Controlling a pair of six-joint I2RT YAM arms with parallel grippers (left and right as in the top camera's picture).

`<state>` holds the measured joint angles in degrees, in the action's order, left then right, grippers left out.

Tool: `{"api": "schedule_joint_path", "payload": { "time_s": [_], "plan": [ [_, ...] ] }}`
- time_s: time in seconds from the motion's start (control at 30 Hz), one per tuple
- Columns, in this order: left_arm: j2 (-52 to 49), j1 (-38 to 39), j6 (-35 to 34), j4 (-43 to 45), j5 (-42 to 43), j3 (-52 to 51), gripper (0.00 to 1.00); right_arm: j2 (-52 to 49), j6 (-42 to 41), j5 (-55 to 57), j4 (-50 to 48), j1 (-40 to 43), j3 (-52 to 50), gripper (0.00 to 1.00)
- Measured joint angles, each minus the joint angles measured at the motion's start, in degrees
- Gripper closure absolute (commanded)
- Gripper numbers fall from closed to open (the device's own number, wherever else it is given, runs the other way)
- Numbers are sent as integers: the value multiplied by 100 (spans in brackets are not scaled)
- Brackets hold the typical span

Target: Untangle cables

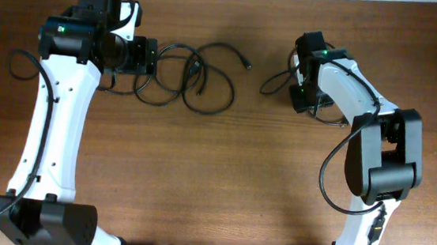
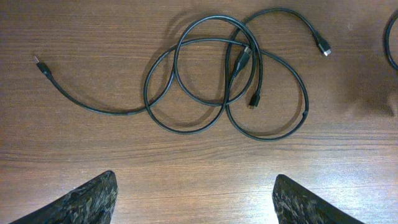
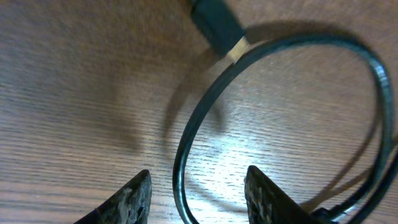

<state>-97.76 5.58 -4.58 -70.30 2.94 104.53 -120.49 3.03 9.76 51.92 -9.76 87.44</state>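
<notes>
Thin black plug-ended cables (image 2: pixel 241 59) lying in tangled loops on brown wooden counter (image 2: pixel 74 149), just ahead of left claw (image 2: pixel 194 183), hanging open, empty. Right claw (image 3: pixel 198 183) hovering open over separate black cable (image 3: pixel 214 18).

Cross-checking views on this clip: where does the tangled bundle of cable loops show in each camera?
Overhead: the cable bundle lies upper centre on the table, between the two arms.
Left wrist: upper middle, beyond the left arm's open fingers.
Right wrist: not in it; only a separate cable shows.
Shared landmark: the bundle's free plug at its right end, also seen upper right in the left wrist view.
</notes>
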Motion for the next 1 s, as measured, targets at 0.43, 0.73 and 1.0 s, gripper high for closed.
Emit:
{"api": "schedule_joint_path", "payload": {
  "time_s": [0.43,0.73,1.0],
  "plan": [
    [0,0,0,-26,0,0,19,20,-2455,2098,852,706,-514,96],
    [0,0,0,-20,0,0,19,22,-3250,1497,1021,3687,-525,96],
    [0,0,0,-15,0,0,19,118,-2669,214,1757,3672,492,60]
  ]
}}
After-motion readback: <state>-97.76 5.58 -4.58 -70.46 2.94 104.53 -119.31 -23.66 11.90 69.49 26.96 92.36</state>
